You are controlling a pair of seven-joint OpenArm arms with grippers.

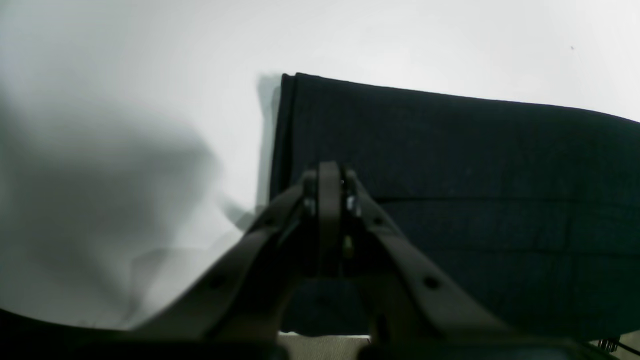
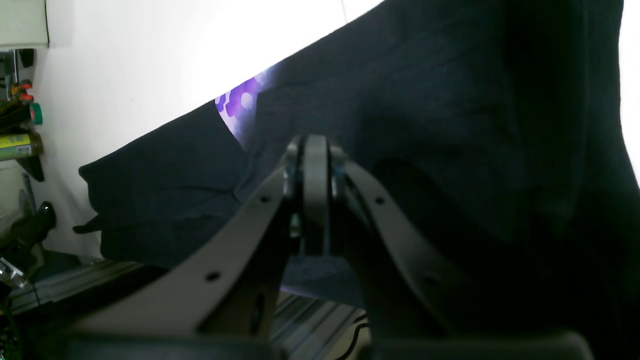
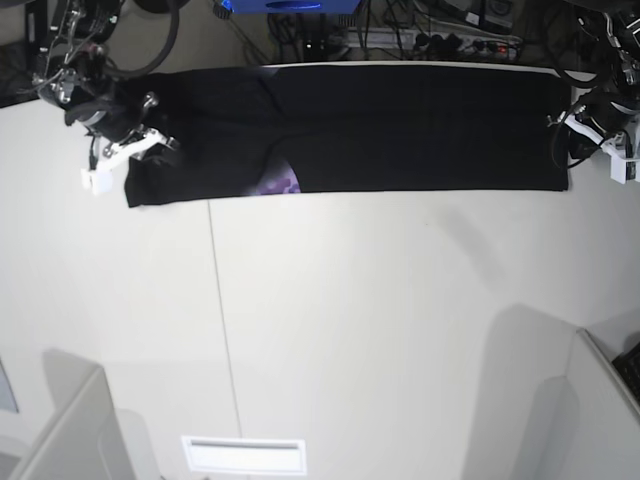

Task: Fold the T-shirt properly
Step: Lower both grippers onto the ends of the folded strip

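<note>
**A:** Along the far edge of the white surface (image 3: 330, 330), the T-shirt (image 3: 400, 125) is laid out as one long black strip, already folded lengthwise, running nearly the whole width between the two arms. Biggest worry for me is the whole strip. If either arm drags it while moving, the fold it's got could slide apart, and the far edge looks close enough to the back of the surface that cloth could slip off there.

**B:** Agreed. Next down: the sleeve end on the base view's left looks lumpy, and a bit of the purple print (image 3: 278, 185) is peeking out at the near edge. I'd guess a layer is turned up there, so a fold made on top of it would lock that in.

**A:** And the tools. The right tool (image 2: 315, 150) is pinched fully together over the sleeve end, the left tool (image 1: 330, 175) the same at the other end, near the neat stacked corner. I can't see cloth between the tips of either one, so I can't say they're holding anything.

**B:** That's the small risk then. If they lift thinking they've got a grip, one end stays put and the fold goes crooked. Or one catches only the top layer and peels it.
</note>
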